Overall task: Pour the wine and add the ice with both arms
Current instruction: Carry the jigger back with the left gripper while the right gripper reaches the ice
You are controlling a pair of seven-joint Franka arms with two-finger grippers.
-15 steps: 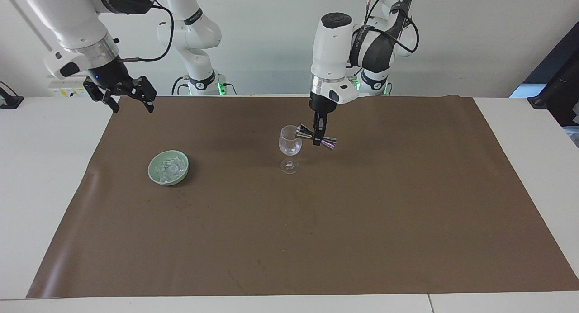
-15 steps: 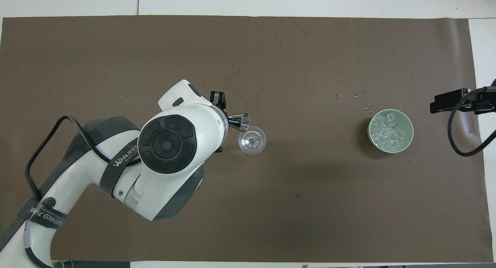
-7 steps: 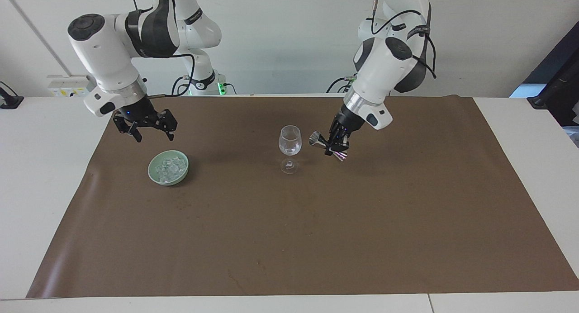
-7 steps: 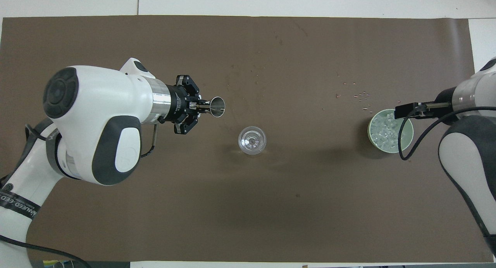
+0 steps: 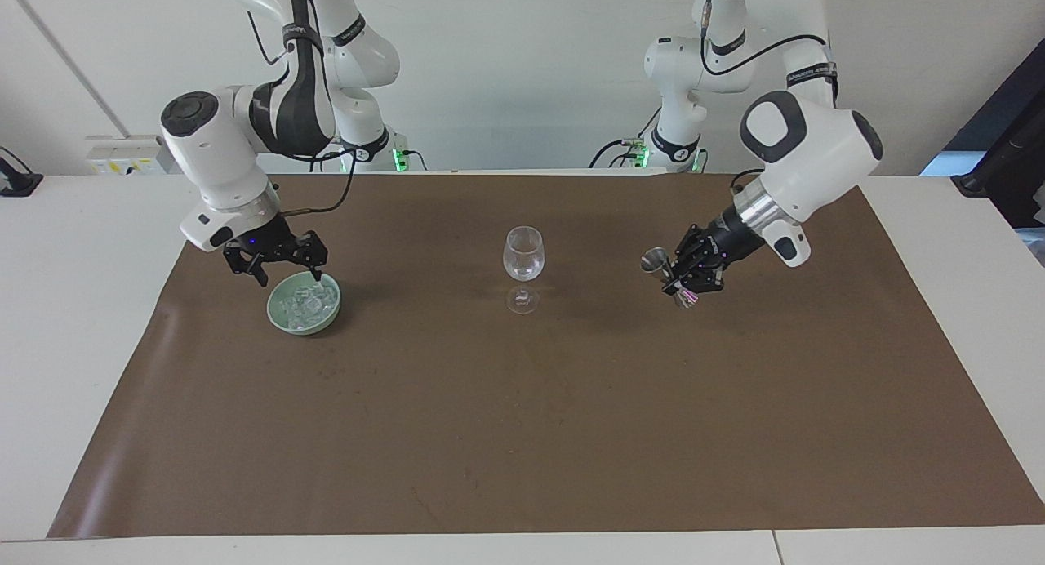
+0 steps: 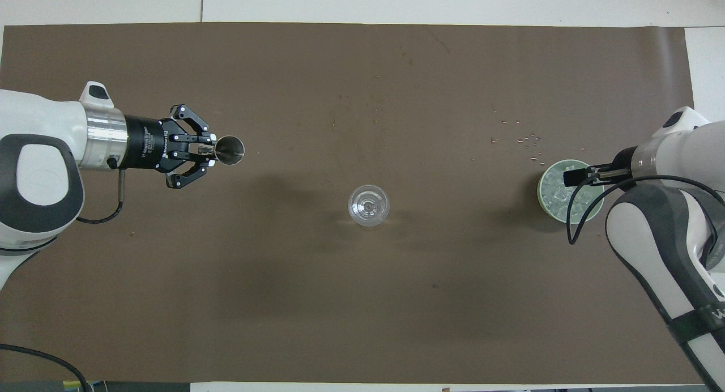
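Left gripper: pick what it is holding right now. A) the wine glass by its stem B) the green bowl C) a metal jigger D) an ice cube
C: the left gripper is shut on the metal jigger, held over the brown mat away from the wine glass.

No legible text, label, brand or number noted on any item, small markings on both arms too fine to be read

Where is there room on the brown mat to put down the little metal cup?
Bare mat lies between the wine glass and the jigger in the left gripper. It is crowded at the ice bowl, under the right gripper.
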